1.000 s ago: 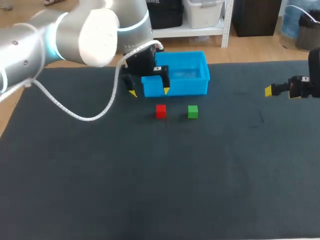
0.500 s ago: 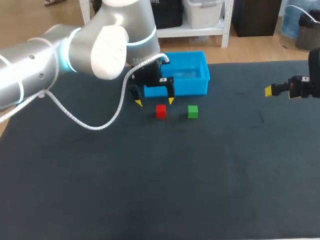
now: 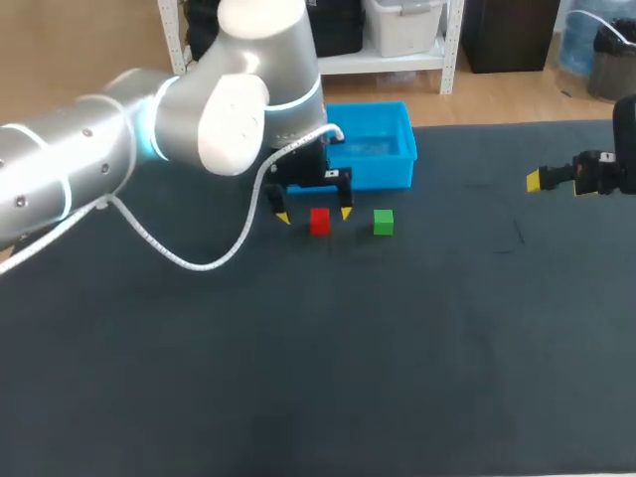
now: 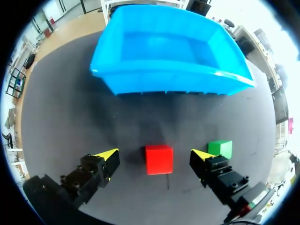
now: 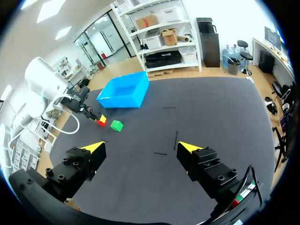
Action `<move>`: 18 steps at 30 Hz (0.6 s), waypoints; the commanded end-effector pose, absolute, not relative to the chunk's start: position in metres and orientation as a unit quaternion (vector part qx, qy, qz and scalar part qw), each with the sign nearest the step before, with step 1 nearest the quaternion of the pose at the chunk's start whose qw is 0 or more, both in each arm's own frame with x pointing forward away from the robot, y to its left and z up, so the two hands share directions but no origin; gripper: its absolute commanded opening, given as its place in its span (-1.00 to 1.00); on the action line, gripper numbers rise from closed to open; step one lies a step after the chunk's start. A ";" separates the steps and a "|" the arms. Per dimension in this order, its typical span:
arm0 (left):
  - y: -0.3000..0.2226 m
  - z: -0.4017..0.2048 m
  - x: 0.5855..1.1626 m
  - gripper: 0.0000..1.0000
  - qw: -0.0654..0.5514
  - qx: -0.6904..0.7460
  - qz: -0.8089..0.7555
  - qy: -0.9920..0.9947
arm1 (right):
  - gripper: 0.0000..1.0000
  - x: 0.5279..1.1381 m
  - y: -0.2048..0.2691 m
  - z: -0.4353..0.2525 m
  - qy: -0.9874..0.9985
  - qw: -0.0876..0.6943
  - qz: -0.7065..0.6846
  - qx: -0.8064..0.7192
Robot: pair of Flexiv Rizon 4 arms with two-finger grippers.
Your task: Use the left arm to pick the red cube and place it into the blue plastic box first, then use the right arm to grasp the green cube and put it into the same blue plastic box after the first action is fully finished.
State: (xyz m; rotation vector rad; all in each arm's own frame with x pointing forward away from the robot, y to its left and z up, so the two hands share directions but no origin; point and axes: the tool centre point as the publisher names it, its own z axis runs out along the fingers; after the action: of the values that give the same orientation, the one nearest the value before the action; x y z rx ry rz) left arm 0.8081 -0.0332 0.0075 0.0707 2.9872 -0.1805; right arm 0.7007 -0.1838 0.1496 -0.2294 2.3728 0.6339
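The red cube rests on the dark mat just in front of the blue plastic box. My left gripper stands open around it, one yellow tip on each side, neither touching. In the left wrist view the red cube lies between the fingers of the left gripper, with the blue box ahead. The green cube sits to the red cube's right; in the wrist view the green cube shows beside one fingertip. My right gripper hovers open at the far right, empty. In the right wrist view the right gripper is open, far from both cubes.
The dark mat covers the whole table. A white cable hangs from my left arm over the mat's left part. The blue box holds nothing visible.
My left gripper has moved from beside the blue box forward and down, and now straddles the red cube. The right arm has not moved.
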 end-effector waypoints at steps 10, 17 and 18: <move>-0.035 -0.001 0.815 1.00 0.067 0.018 -0.046 0.997 | 1.00 0.701 -0.184 0.150 0.908 0.331 0.243 -0.088; -0.034 -0.004 0.813 -0.59 0.068 0.015 -0.039 0.997 | 1.00 0.701 -0.184 0.150 0.908 0.331 0.243 -0.088; -0.034 -0.004 0.813 -0.96 0.068 0.014 -0.039 0.997 | 1.00 0.701 -0.184 0.150 0.908 0.331 0.243 -0.088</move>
State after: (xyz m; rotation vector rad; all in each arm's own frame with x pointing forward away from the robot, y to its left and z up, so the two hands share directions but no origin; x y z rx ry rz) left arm 0.8120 -0.0311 -0.0046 0.0471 3.0006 -0.1272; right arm 0.7007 -0.1838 0.1496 -0.2294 2.3728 0.6339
